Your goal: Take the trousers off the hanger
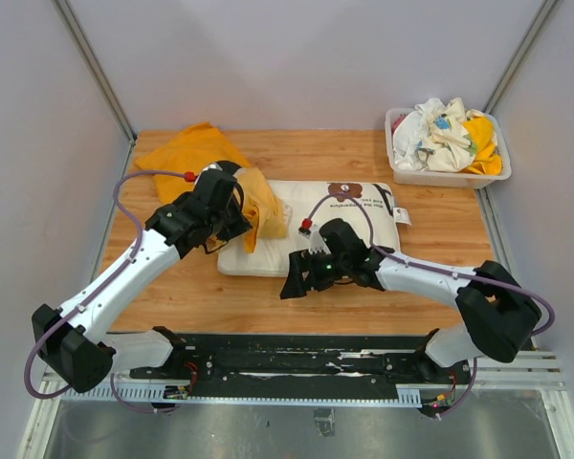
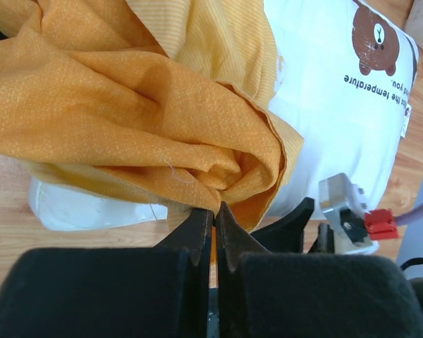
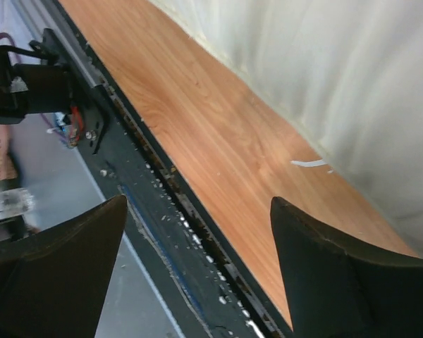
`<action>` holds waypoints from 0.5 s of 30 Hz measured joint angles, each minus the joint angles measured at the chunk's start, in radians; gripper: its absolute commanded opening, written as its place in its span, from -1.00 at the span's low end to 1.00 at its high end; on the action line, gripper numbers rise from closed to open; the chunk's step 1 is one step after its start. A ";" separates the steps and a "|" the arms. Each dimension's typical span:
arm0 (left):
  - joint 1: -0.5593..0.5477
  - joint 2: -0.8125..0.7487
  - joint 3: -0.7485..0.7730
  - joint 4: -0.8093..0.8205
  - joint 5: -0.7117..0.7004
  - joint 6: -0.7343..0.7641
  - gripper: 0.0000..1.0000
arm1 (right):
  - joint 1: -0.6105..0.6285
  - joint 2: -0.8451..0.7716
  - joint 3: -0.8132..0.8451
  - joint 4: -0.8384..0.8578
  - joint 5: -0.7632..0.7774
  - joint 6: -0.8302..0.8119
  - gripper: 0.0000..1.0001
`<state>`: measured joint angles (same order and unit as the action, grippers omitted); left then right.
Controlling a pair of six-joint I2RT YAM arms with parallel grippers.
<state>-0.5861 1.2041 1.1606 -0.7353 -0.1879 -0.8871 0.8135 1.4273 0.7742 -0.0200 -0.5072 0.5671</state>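
Orange trousers point(image 1: 196, 148) lie bunched at the table's left rear, one part draped over a white pillow point(image 1: 354, 206). My left gripper point(image 1: 252, 225) is shut on a fold of the orange cloth point(image 2: 127, 105) at the pillow's left end; the jaws pinch it in the left wrist view point(image 2: 215, 211). No hanger shows clearly; it may be hidden under the cloth. My right gripper point(image 1: 297, 279) is open and empty, low over the bare wood in front of the pillow, as the right wrist view point(image 3: 197, 204) shows.
The pillow point(image 2: 324, 120) has a brown bear print; its front edge shows in the right wrist view point(image 3: 338, 84). A clear bin point(image 1: 447, 174) of mixed clothes stands at the back right. A black rail point(image 1: 297, 359) runs along the near table edge. Grey walls close both sides.
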 measured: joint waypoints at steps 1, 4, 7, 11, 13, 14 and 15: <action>0.000 0.000 0.000 0.000 0.000 0.001 -0.99 | -0.002 0.009 -0.022 0.037 -0.026 0.039 0.69; 0.000 0.000 0.000 -0.001 0.005 0.011 -0.99 | -0.002 0.027 -0.088 0.190 -0.076 0.177 0.70; 0.000 0.000 0.001 -0.001 0.015 0.023 -0.99 | 0.000 0.052 -0.129 0.342 -0.075 0.306 0.73; 0.000 0.000 0.001 -0.006 0.028 0.047 -0.99 | 0.018 0.134 -0.145 0.539 -0.021 0.482 0.76; 0.000 0.000 0.001 -0.009 0.033 0.057 -1.00 | 0.035 0.192 -0.145 0.633 0.016 0.556 0.77; 0.000 0.000 0.001 -0.010 0.036 0.062 -0.99 | 0.043 0.229 -0.143 0.684 0.032 0.593 0.77; 0.000 0.000 0.001 -0.010 0.039 0.067 -0.99 | 0.051 0.267 -0.141 0.733 0.049 0.631 0.79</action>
<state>-0.5861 1.2041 1.1614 -0.7452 -0.1486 -0.8204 0.8650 1.6939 0.6331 0.7128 -0.4580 1.1976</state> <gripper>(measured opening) 0.014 0.882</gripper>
